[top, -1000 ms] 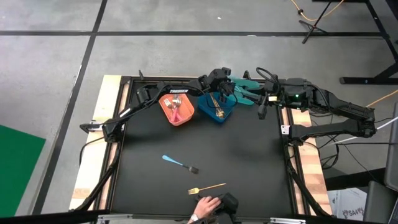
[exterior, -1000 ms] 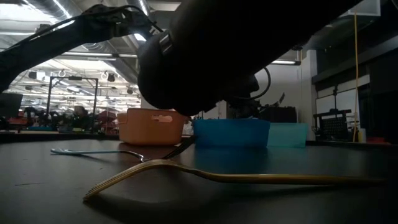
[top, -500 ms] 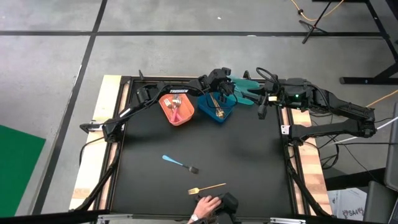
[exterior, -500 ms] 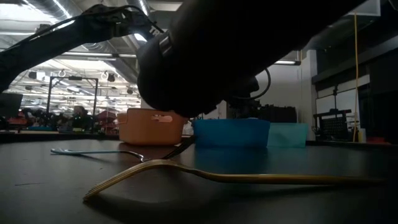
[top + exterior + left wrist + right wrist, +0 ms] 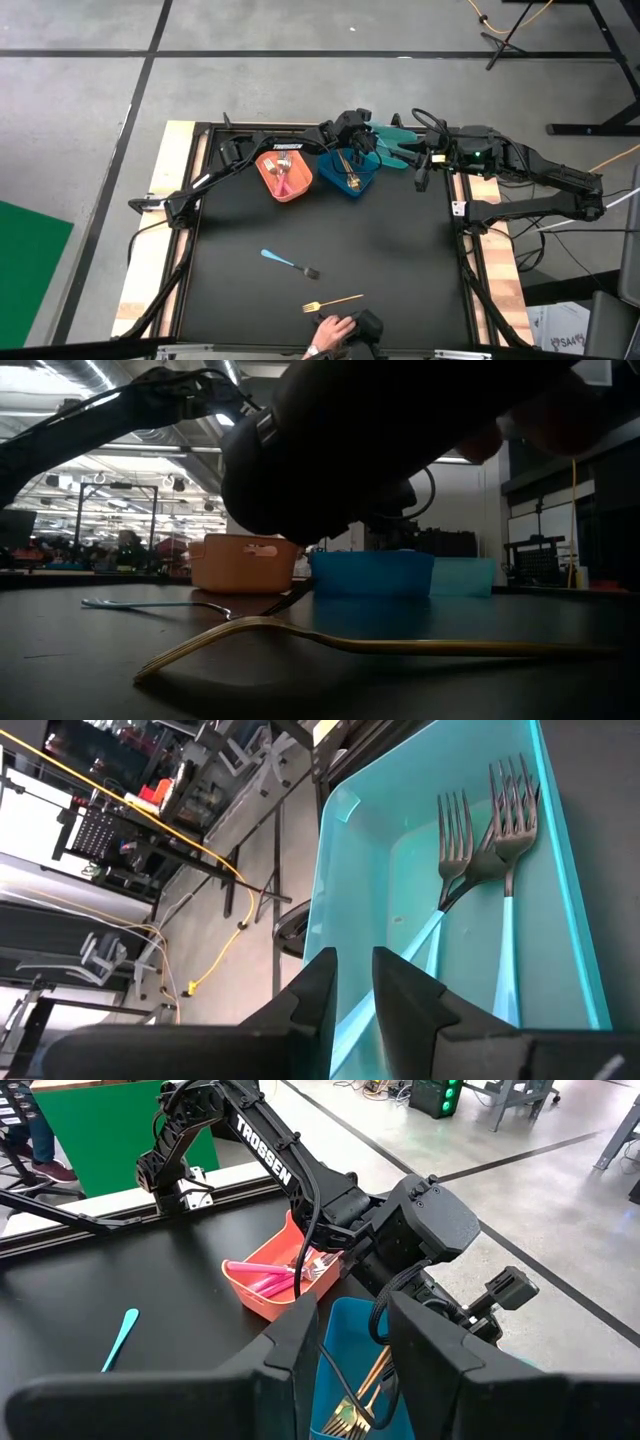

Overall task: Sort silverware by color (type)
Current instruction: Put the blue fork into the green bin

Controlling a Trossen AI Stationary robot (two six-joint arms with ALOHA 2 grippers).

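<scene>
Three light-blue-handled forks [image 5: 480, 860] lie in the teal bin [image 5: 392, 148] at the far edge. My left gripper [image 5: 355, 985] hovers open over that bin's edge [image 5: 365, 135], with nothing between its fingers. My right gripper [image 5: 355, 1330] hangs open above the table's far right [image 5: 425, 165], holding nothing. Pink silverware [image 5: 265, 1280] lies in the orange bin [image 5: 284, 175], and gold forks [image 5: 360, 1400] lie in the blue bin [image 5: 350, 172]. A light-blue-handled fork [image 5: 288, 262] and a gold fork [image 5: 333, 301] lie flat on the black table.
A person's hand [image 5: 330, 328] rests at the table's near edge beside a dark object [image 5: 366, 324]. A dark mass [image 5: 380, 450] fills much of the low view. The three bins stand in a row at the far edge. Wooden rails [image 5: 175, 200] frame the table.
Both arms have kept still. In the low view, a person's fingertips have come into sight at the upper right, beside the dark mass.
</scene>
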